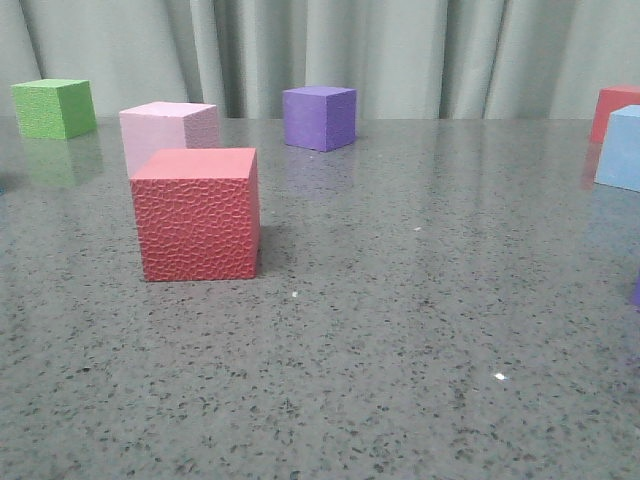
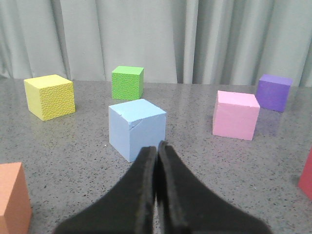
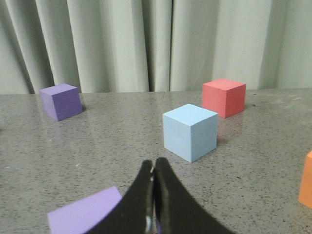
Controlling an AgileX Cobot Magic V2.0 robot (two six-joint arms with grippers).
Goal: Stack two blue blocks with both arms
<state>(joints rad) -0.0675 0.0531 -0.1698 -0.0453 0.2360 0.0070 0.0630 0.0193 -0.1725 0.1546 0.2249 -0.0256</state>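
Front view shows no arms at all, just a red cube [image 1: 198, 213] up close on the grey table [image 1: 400, 350], and one blue block [image 1: 620, 147] cut off at the right edge, sitting on the table. On the left wrist cam, the left gripper [image 2: 157, 146] has its fingers pressed together, holding nothing, with the other blue block [image 2: 137, 128] on the table just past the tips. Same deal for the right gripper [image 3: 153, 163]: pinched closed, empty, its blue block [image 3: 190, 131] a bit ahead.
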